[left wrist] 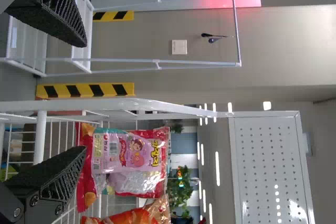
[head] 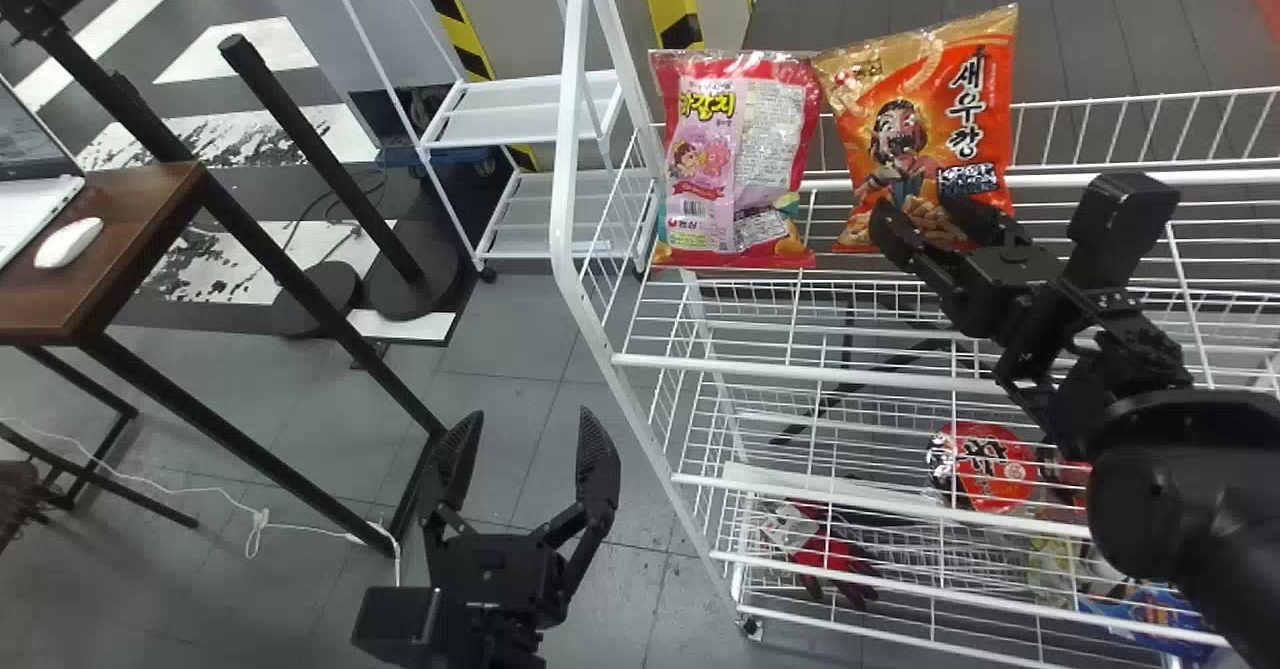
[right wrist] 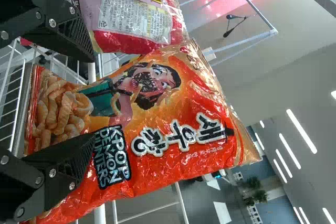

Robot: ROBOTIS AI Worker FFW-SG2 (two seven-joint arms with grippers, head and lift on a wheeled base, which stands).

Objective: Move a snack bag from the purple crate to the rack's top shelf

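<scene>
Orange snack bag [head: 900,119] stands on the rack's top shelf [head: 760,369], beside a pink-and-red bag [head: 705,164]. Your right gripper [head: 915,207], released, is spread before its lower part; your left gripper [head: 532,416] is also open.

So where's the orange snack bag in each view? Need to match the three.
Head view: orange snack bag upper right, at the white rack, right gripper at its lower part.
Left wrist view: orange snack bag cut off by the picture's edge, just past the pink bag.
Right wrist view: orange snack bag large, across the middle.
Shared landmark: the pink bag, next to it in all three.
</scene>
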